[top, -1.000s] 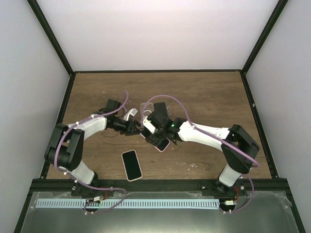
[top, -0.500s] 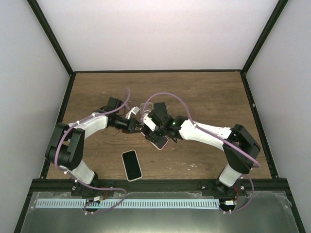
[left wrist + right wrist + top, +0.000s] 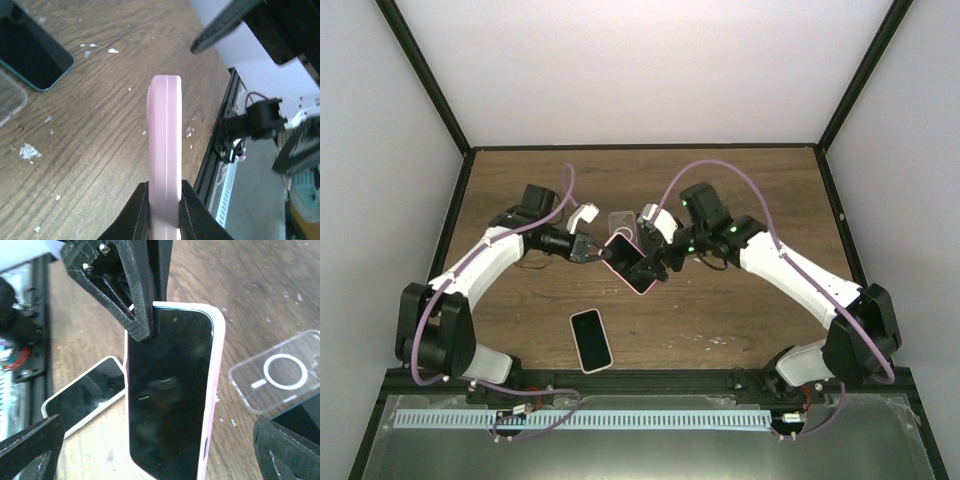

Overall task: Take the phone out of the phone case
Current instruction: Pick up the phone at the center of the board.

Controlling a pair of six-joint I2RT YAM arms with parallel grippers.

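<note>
Phone [image 3: 167, 405] sits inside its pink case [image 3: 165, 150], screen dark, held up off the surface [image 3: 740, 190] right in the middle between the two arms. No corner looks popped out that I can see.

Left side first: the left fingers [image 3: 588, 248] are clamped on one end of the case, one finger on each flat face. From the left wrist view you're looking straight down the thin edge, squeezed tight at the bottom of the frame.

Below the held phone, nearer the bases, a second phone [image 3: 591, 340] in a white case lies flat, face up, well apart from everything else.

Just behind the held phone there's a clear case [image 3: 623, 222] lying flat, with a ring on its back. A teal-edged phone [image 3: 30, 55] lies right beside it.

Right side: the right fingers [image 3: 658, 262] are spread wide, one each side of the phone's free end, neither one touching it as far as the right wrist view shows.
</note>
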